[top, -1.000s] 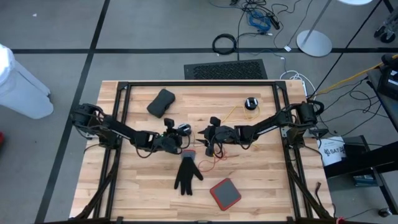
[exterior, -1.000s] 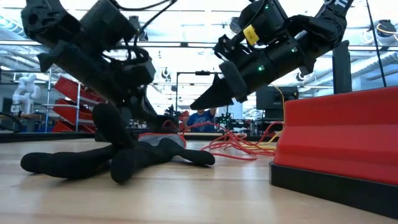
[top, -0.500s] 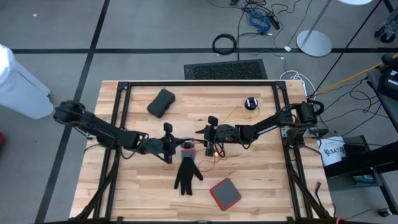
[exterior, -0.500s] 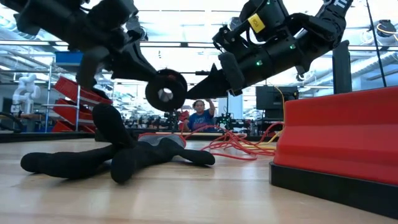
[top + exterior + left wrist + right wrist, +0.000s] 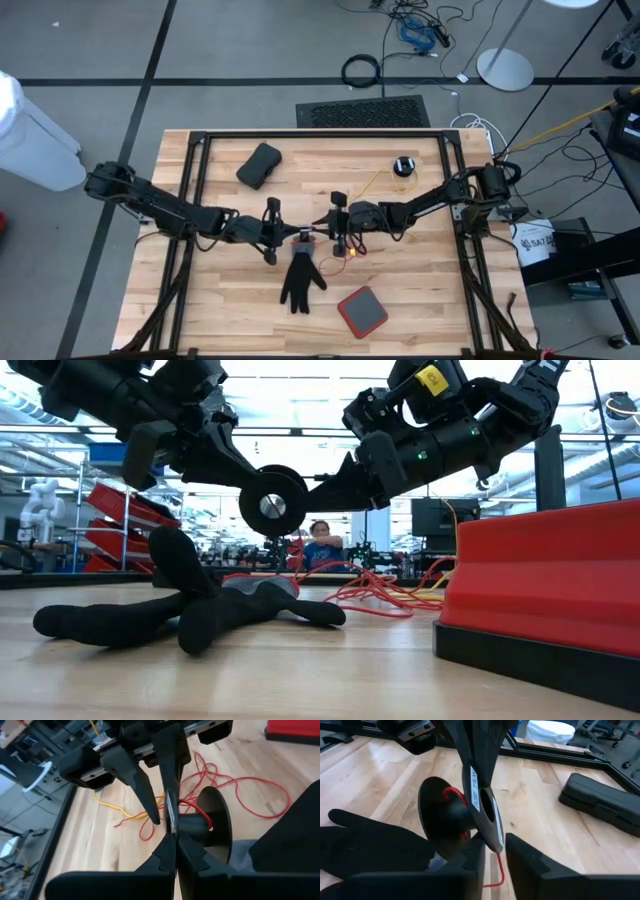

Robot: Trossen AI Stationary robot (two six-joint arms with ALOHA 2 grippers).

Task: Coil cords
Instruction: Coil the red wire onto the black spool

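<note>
Right now the step in hand looks like a hand-over or steadying of the spool before winding.

- Cords: the red cord (image 5: pixel 248 784) has one end hooked on the hub of a small black spool (image 5: pixel 272 506). The rest lies in a loose tangle on the wooden table (image 5: pixel 420 290), just right of centre. A yellow cord (image 5: pixel 375 181) runs from that tangle toward the far right, to a second black puck (image 5: pixel 403 165) resting on the boards. Neither cord is coiled yet.
- Spool: lifted clear of the table, mid-table, above the cuff of a black glove (image 5: pixel 300 280).
- Left gripper (image 5: pixel 172 839): clenched on the rim of the spool's flange, reaching in from the left.
- Right gripper (image 5: pixel 495 842): nose to nose with the left one, at the same flange from the right side. Whether it has a grip on the spool I cannot tell.
- Next move, as I judge it: one gripper must keep the spool fixed while the other takes the slack red cord and leads it round the hub, turn on turn. The cord is thin and springy and could slip off the hub or snag the yellow one.
- Containers: a black case (image 5: pixel 259 165) at far left and a red-topped box (image 5: pixel 362 311) at near centre. Both are closed, contents not visible.
</note>
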